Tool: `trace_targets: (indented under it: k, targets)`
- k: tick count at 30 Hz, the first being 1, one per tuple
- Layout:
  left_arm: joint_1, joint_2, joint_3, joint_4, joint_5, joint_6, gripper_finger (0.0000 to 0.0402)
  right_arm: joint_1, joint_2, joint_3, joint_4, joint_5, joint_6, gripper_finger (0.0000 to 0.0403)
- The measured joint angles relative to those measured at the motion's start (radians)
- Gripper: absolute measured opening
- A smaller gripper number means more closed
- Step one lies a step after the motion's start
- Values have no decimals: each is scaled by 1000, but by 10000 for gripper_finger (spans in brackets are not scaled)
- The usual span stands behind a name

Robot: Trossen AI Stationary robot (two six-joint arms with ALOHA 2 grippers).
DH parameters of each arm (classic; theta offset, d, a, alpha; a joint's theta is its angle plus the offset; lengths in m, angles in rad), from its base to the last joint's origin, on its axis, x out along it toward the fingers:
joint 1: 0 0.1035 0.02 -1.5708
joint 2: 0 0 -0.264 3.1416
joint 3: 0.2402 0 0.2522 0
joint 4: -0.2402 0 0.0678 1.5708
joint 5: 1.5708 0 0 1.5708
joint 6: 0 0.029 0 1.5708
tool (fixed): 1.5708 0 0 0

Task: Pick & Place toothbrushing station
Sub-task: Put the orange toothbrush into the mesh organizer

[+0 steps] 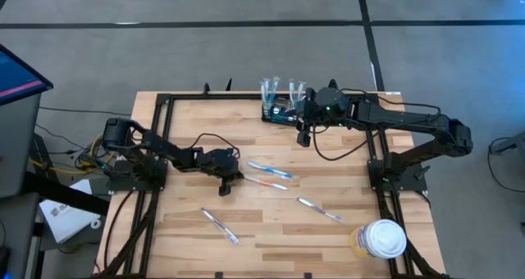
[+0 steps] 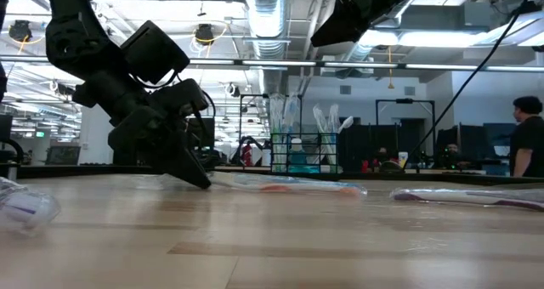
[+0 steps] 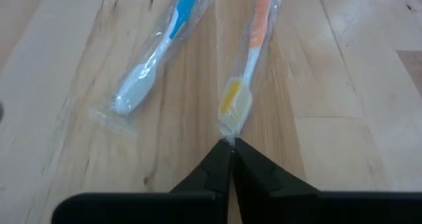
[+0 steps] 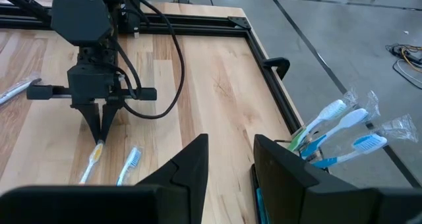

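Worktop (image 1: 271, 221) first: pale wood, with wrapped brushes scattered across its middle and near side, and a white-lidded tub (image 1: 383, 238) at the near right corner. At the far edge, right of centre, stands the station (image 1: 276, 112), a small black mesh box with several wrapped brushes already upright in it.

Right claw (image 4: 231, 159) hangs over the far edge just beside the station, its fingers partly spread around nothing, waiting.

Left claw (image 3: 230, 157) is down at mid-worktop, tips pressed together on the end of an orange brush (image 3: 250, 56), right at the yellow bristle head. A blue brush (image 3: 158, 53) lies close alongside, not touching the tips.

The pinch looks to be mostly on the clear wrapper's end, though the wrist view is too tight to be sure the head itself is caught. So the lift should be slow and straight up, watching that the brush comes off the wood and hangs steady, not slipping out of the film. Keep clear of the blue brush while rising, then carry far and right toward the station, leaving room for the right arm parked there.
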Motion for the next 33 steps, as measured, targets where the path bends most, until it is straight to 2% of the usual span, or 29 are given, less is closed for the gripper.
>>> trace_targets:
  k: [7,13,20,27,33]
  targets:
    - [-1,-21,0,-19,2,12,1,0,0,0,0,0,0,111]
    - [-2,-131,19,-57,-23,75,0,0,0,0,1,-3,0,111]
    - [-2,-282,25,-66,-106,167,0,0,0,0,0,-6,1,111]
    - [-1,-364,109,-232,-198,228,0,0,0,0,-1,-168,35,111]
    - [-1,-362,232,-335,-250,346,0,0,0,0,-2,-185,59,111]
